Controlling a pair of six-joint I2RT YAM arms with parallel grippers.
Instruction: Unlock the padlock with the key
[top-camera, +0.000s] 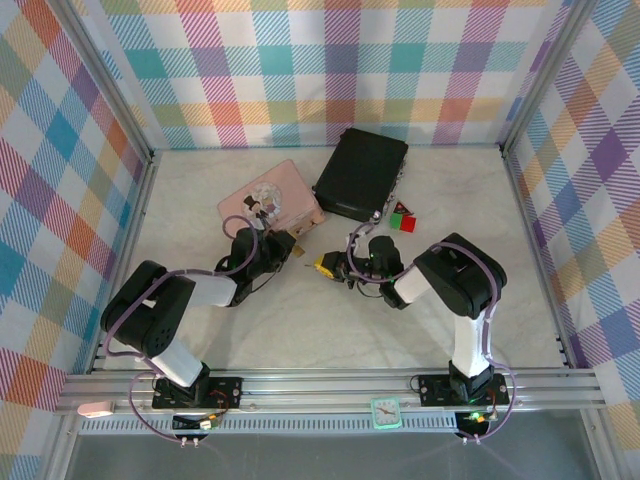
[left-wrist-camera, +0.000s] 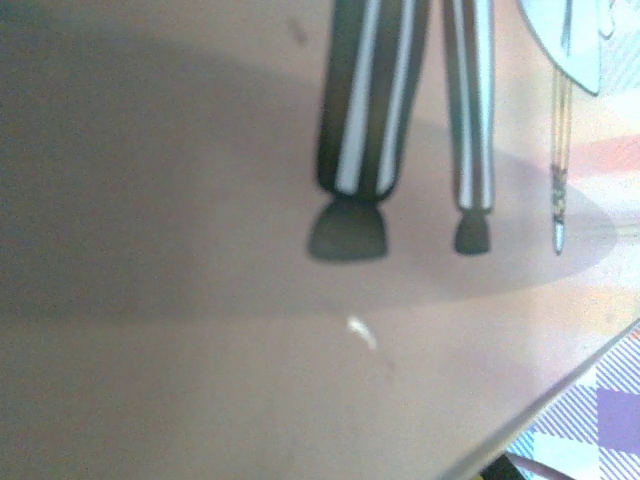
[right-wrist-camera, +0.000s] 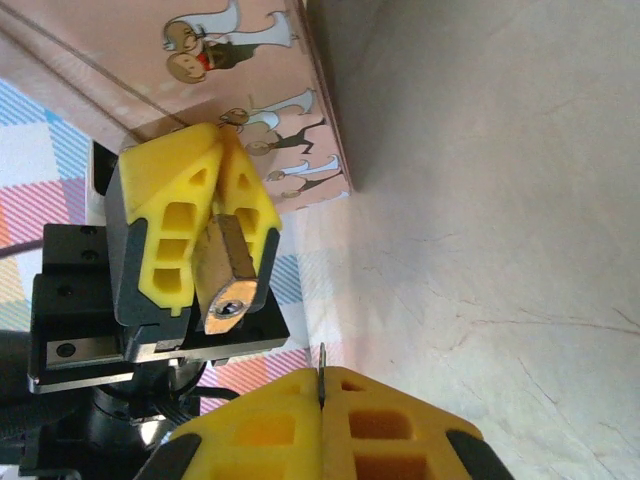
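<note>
In the right wrist view the brass padlock (right-wrist-camera: 228, 265) is clamped between the yellow fingers of my left gripper (right-wrist-camera: 215, 190). Its keyhole end (right-wrist-camera: 230, 310) faces the camera and its shackle is hidden. My right gripper (right-wrist-camera: 322, 388) is shut on the key (right-wrist-camera: 322, 362); only a thin dark sliver of the key sticks out between the yellow pads, a short gap below and to the right of the keyhole. From above, the left gripper (top-camera: 284, 244) and right gripper (top-camera: 330, 266) face each other mid-table, close together.
A pink tin (top-camera: 270, 200) with cartoon figures lies just behind the left gripper, its pink surface (left-wrist-camera: 200, 350) close in the left wrist view. A black case (top-camera: 360, 175) sits to the right of it, red and green blocks (top-camera: 403, 222) to its right. Checked walls surround the table.
</note>
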